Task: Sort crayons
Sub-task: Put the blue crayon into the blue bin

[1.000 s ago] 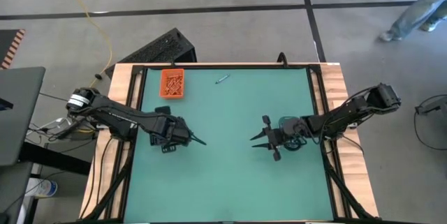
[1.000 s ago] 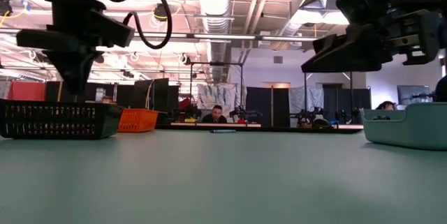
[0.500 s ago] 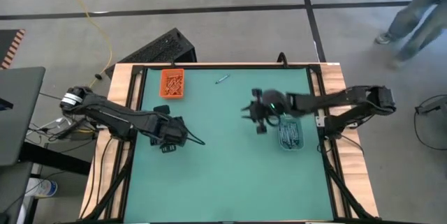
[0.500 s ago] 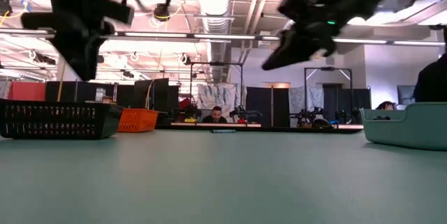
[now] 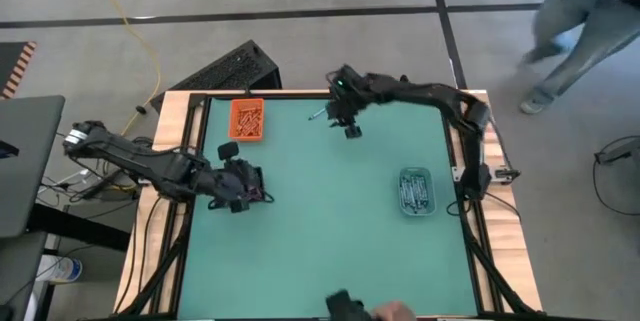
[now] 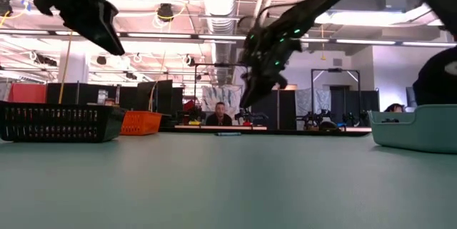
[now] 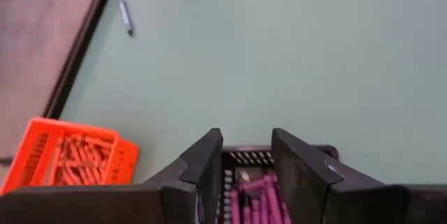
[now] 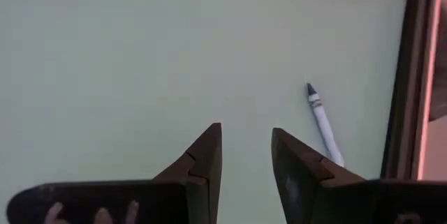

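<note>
One blue crayon (image 8: 323, 123) lies alone on the green table near its far edge (image 5: 318, 113). My right gripper (image 8: 246, 147) hovers open just beside it, tilted down, with nothing between its fingers (image 5: 350, 127). My left gripper (image 7: 246, 155) is open above the black tray (image 7: 251, 196) of purple crayons at the table's left (image 5: 250, 187). The orange tray (image 5: 247, 119) holds orange crayons at the far left. The clear tray (image 5: 415, 191) at the right holds blue crayons.
In the low view the black tray (image 6: 61, 122), the orange tray (image 6: 139, 122) and the clear tray (image 6: 414, 128) stand on the table. A person (image 5: 585, 11) walks beyond the far right corner. A hand (image 5: 385, 311) shows at the near edge.
My right gripper has swung from above the clear tray toward the table's far edge and leftward, ending beside the lone blue crayon. My left gripper has risen over the black tray and tipped up from pointing steeply down, drawing back a little toward the left edge.
</note>
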Action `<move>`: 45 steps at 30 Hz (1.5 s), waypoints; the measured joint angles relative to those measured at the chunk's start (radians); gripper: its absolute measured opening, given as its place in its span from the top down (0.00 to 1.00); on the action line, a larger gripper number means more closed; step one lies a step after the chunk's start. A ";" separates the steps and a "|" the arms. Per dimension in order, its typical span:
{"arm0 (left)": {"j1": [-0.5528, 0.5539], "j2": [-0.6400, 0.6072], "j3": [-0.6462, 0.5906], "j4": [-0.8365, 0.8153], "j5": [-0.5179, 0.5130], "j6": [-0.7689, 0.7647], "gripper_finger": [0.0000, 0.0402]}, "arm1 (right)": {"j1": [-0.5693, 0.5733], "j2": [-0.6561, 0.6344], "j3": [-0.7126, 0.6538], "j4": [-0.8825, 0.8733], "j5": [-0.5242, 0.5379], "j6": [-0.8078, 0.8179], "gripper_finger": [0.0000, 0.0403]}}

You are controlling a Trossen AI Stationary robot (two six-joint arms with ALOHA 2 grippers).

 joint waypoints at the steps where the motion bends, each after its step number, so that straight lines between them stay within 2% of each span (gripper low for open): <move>1: 0.010 -0.028 -0.028 0.034 0.000 0.025 0.71 | -0.013 0.046 0.066 -0.051 -0.017 -0.009 0.70; 9: 0.129 -0.246 -0.244 0.269 0.033 0.186 0.71 | -0.086 0.327 0.511 -0.346 -0.040 -0.120 0.71; 18: 0.210 -0.380 -0.351 0.525 0.150 0.325 0.71 | -0.126 0.495 0.768 -0.486 -0.069 -0.241 0.71; 22: 0.216 -0.389 -0.367 0.598 0.171 0.409 0.71 | -0.130 0.543 0.795 -0.532 -0.087 -0.279 0.71; 26: 0.229 -0.388 -0.371 0.617 0.179 0.470 0.71 | -0.134 0.578 0.796 -0.505 -0.078 -0.314 0.71; 37: 0.295 -0.386 -0.371 0.645 0.263 0.498 0.71 | -0.147 0.599 0.798 -0.479 -0.067 -0.316 0.71; 40: 0.307 -0.386 -0.371 0.644 0.271 0.480 0.71 | -0.151 0.599 0.798 -0.484 -0.064 -0.316 0.75; 45: 0.320 -0.386 -0.382 0.662 0.316 0.435 0.71 | -0.154 0.599 0.797 -0.493 -0.064 -0.291 0.87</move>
